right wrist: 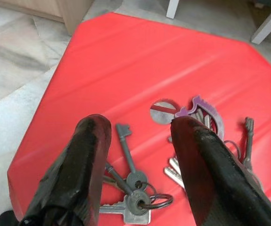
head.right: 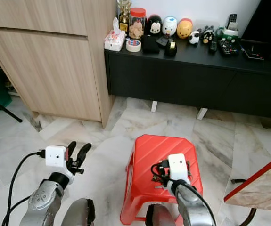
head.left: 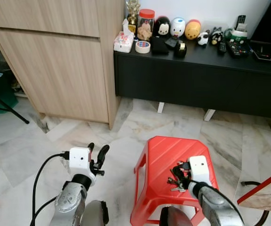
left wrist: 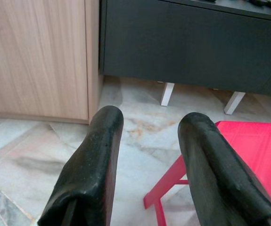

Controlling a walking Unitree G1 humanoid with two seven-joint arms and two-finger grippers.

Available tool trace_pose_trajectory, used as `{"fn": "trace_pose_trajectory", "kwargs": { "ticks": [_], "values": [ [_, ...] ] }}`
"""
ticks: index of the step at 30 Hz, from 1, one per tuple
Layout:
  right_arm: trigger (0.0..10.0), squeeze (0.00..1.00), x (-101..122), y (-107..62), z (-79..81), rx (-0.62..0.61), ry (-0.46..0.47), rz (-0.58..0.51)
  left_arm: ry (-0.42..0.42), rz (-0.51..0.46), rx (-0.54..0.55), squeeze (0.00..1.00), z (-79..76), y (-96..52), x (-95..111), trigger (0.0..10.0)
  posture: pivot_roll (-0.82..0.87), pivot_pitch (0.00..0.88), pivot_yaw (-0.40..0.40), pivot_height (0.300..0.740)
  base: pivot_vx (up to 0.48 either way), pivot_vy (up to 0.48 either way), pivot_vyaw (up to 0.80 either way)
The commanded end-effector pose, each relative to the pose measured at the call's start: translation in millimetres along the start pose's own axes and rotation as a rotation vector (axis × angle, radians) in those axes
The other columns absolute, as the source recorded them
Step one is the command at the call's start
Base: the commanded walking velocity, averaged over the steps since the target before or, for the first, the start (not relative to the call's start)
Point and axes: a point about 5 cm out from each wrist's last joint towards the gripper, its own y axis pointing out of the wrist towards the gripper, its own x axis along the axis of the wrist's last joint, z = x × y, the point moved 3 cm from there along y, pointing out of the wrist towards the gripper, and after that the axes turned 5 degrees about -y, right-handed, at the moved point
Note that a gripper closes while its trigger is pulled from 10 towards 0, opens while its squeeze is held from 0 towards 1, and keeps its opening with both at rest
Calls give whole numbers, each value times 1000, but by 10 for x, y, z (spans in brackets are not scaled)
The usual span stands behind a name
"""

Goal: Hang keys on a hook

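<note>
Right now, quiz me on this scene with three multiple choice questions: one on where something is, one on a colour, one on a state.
1. Where do the keys lie?
A. on the black cabinet
B. on the stool's seat
C. on the marble floor

2. What colour is the stool?
A. red
B. blue
C. white

3. How does the right pincer stand?
A. shut on the keys
B. shut on nothing
C. open above the keys

Answers:
1. B: the right wrist view shows the bunch resting on the seat, beside its round hole.
2. A: seat and legs are red in both eye views.
3. C: its two black fingers are spread apart, with the keys lying on the seat between and beyond them, not gripped.
</note>
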Motion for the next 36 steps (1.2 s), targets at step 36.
{"fn": "trace_pose_trajectory", "kwargs": {
  "ticks": [36],
  "values": [
    [10000,0,-231,84,-446,254,-730,289,16,5,14,0,20,-3,-9,10000,82,88,-94,614,0,0,0]
  ]
}}
